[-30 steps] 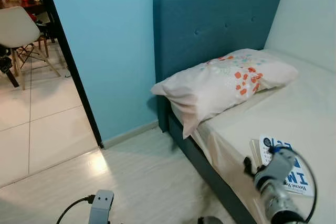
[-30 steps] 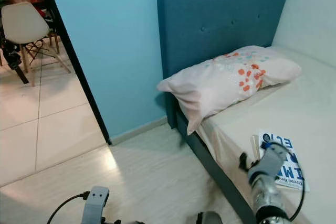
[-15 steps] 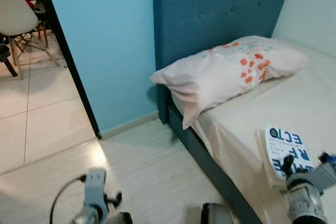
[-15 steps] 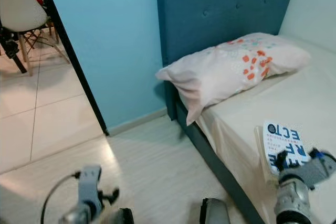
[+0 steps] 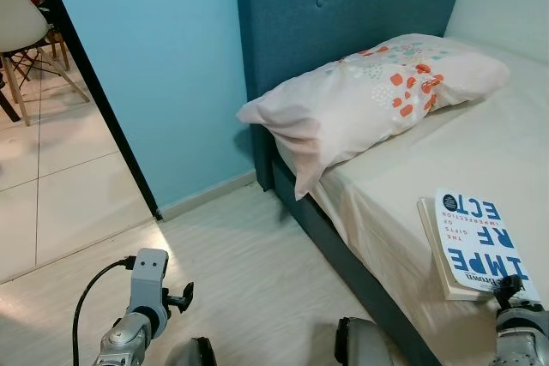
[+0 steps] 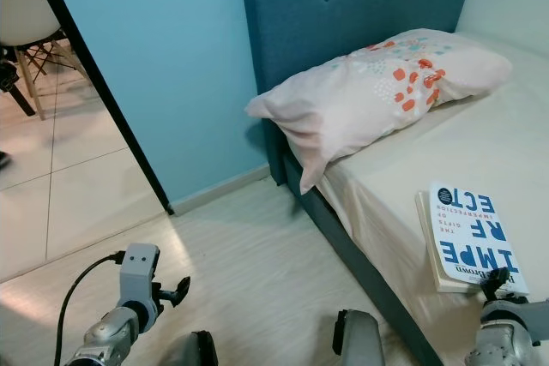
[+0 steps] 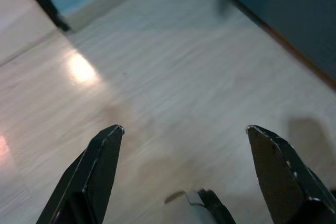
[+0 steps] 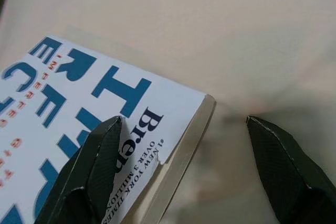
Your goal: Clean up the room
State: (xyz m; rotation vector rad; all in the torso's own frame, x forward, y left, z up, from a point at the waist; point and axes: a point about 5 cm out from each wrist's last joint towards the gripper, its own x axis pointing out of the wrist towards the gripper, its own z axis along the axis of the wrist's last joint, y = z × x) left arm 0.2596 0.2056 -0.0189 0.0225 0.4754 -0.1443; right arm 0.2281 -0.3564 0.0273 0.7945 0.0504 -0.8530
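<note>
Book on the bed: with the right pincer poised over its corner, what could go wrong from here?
The right pincer is open astride one corner of the book, so closing there may only pinch the cover or let the book tilt and slip. The book lies close to the bed's edge, so a nudge could push it onto the floor.

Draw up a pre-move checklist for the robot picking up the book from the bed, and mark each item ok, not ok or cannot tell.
1. Book lies flat on the bed, near its edge: ok.
2. Right gripper is open, its fingers spread above the book's corner: ok.
3. Fingers straddle the book's edge: ok, one is over the cover, the other over the sheet.
4. Nothing rests on the book: ok.
5. Pillow is apart from the book: ok.
6. Left gripper is open above the bare floor, holding nothing: ok.
</note>
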